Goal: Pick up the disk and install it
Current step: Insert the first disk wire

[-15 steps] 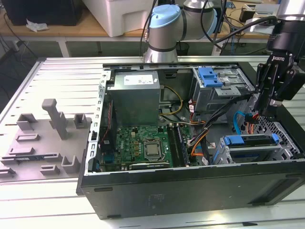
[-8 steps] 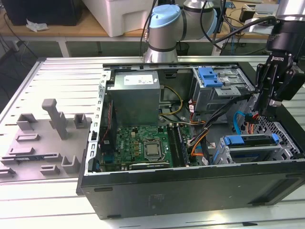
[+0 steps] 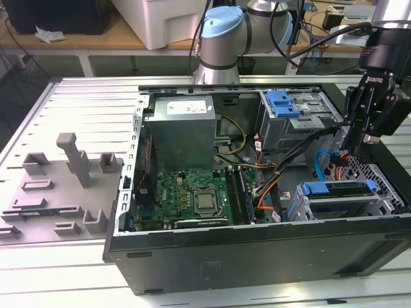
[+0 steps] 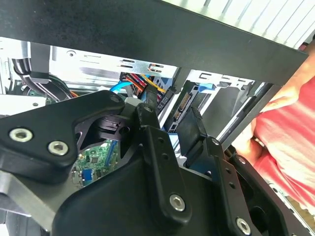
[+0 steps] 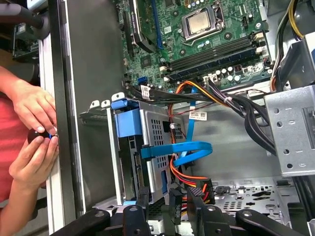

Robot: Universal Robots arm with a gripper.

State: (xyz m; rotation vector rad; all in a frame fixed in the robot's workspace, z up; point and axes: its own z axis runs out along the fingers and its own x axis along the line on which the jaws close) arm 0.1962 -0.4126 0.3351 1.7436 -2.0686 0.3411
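Observation:
The disk [image 3: 338,191] sits in the drive cage at the near right corner of the open computer case, with its blue carrier frame facing up. In the first wrist view the disk [image 5: 129,124] stands on edge inside the perforated cage, and a blue flat cable crosses the cage wall. My gripper [image 3: 363,144] hangs above the case's right side, just behind the cage, near a bundle of cables. Its black fingers [image 5: 142,197] stand apart around orange and red cable connectors, and hold nothing. In the second wrist view the gripper [image 4: 170,125] is open too.
A grey power-supply box [image 3: 183,125] and a green motherboard [image 3: 192,196] fill the case's left half. A second cage with a blue latch [image 3: 286,106] stands at the back right. A person's hands [image 5: 34,137] hold a small dark part just outside the case wall.

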